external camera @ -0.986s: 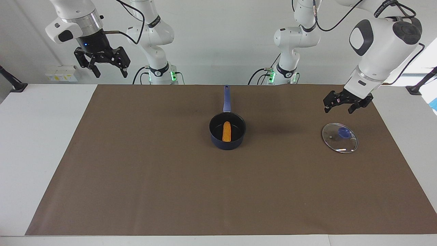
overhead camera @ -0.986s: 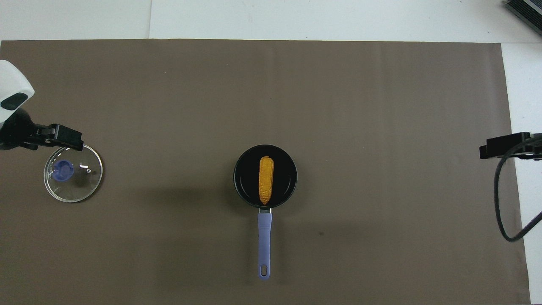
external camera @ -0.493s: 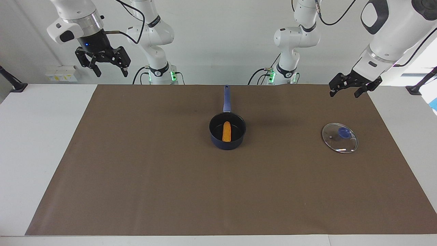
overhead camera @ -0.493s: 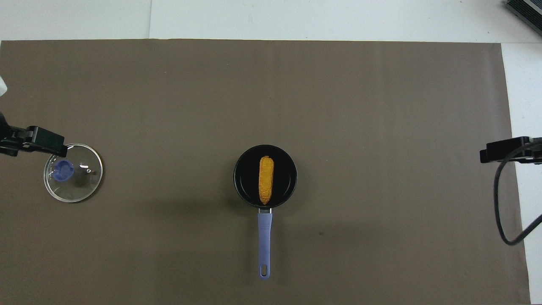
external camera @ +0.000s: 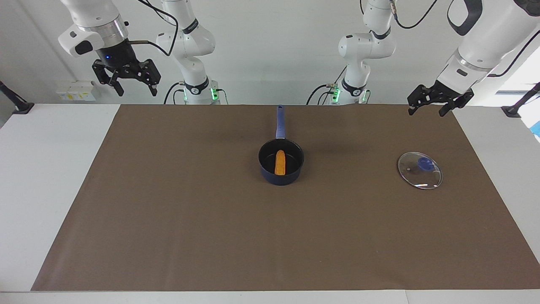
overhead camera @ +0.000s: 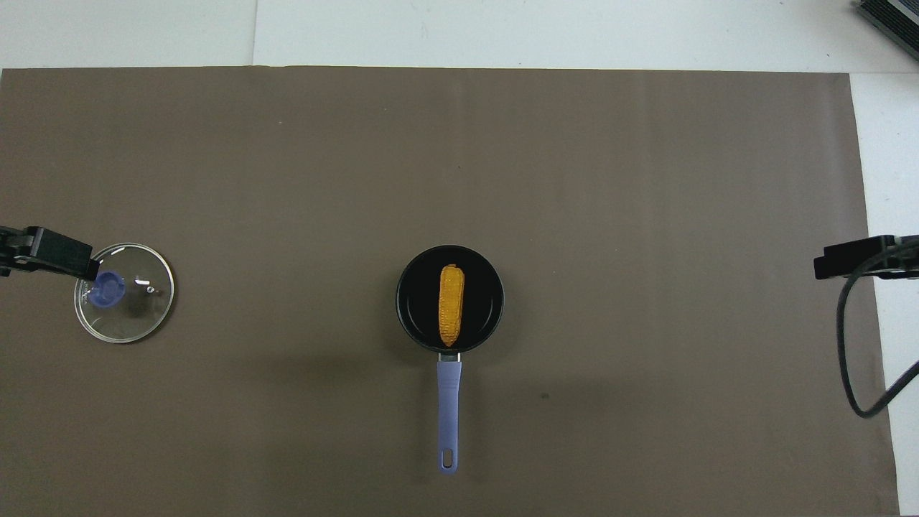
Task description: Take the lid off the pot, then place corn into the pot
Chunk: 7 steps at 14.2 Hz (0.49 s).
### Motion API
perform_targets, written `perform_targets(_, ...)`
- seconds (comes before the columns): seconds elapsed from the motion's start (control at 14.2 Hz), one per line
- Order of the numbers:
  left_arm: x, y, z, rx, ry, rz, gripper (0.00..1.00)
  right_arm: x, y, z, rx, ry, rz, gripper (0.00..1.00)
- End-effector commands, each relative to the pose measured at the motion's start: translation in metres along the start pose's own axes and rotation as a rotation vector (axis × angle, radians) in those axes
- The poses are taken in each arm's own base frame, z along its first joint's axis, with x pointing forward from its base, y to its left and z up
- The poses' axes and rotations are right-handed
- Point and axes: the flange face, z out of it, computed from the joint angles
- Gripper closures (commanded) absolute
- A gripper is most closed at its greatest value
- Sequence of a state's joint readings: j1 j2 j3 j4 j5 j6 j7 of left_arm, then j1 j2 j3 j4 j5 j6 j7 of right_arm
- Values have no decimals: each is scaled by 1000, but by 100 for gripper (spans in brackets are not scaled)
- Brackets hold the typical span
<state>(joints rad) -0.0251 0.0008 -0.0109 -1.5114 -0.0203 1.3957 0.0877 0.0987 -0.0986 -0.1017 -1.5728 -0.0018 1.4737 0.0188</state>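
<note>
The pot stands on the middle of the brown mat with its long blue handle pointing toward the robots; it also shows in the overhead view. The corn lies inside the pot, seen from overhead too. The lid lies flat on the mat toward the left arm's end, knob up, also in the overhead view. My left gripper is open and empty, raised over the mat's edge near the lid; its tip shows overhead. My right gripper is open and empty, held high at its own end.
The brown mat covers most of the white table. A black cable hangs from the right arm over the mat's edge. A dark object sits at the table's corner farthest from the robots.
My left gripper has risen from high above the lid and drawn back toward the robots' edge of the mat. The right gripper has stayed about where it was. Pot, corn and lid have not moved.
</note>
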Motion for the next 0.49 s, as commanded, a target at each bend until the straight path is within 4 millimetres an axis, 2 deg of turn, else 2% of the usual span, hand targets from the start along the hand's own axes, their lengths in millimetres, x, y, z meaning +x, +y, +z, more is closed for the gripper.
perform_targets(0.0,-1,-3,-8,6,2,14,0,-13,2,-2,0,-16,-26,0)
perform_targets(0.42,-1,-7,-9,5,3,9,0,-13,0,-3,6,-18,-32,0)
